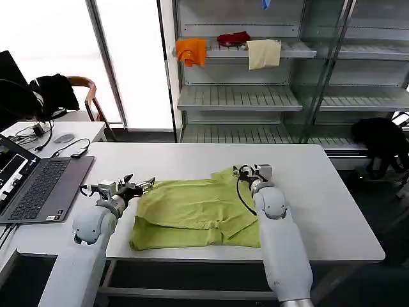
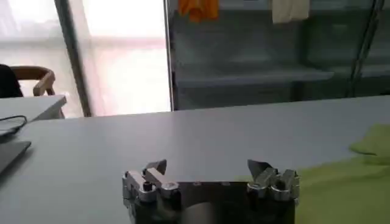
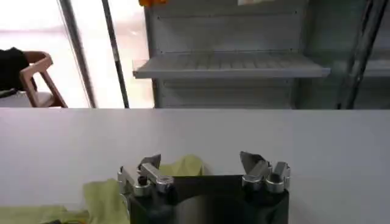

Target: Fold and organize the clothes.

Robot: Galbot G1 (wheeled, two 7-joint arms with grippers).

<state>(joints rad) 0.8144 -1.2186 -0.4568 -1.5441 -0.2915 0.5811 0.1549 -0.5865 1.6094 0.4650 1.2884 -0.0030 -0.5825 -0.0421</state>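
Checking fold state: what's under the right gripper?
The right gripper, open, sits over the far right edge of the green T-shirt on the white table. The shirt's lower layers and any print are hidden by folds.

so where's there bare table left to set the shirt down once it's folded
Bare table lies right of the T-shirt, out to the right edge, and in the strip behind it toward the shelves. The left is crowded: laptop, cable, and the open left gripper. The open right gripper hovers at the shirt's far right corner.
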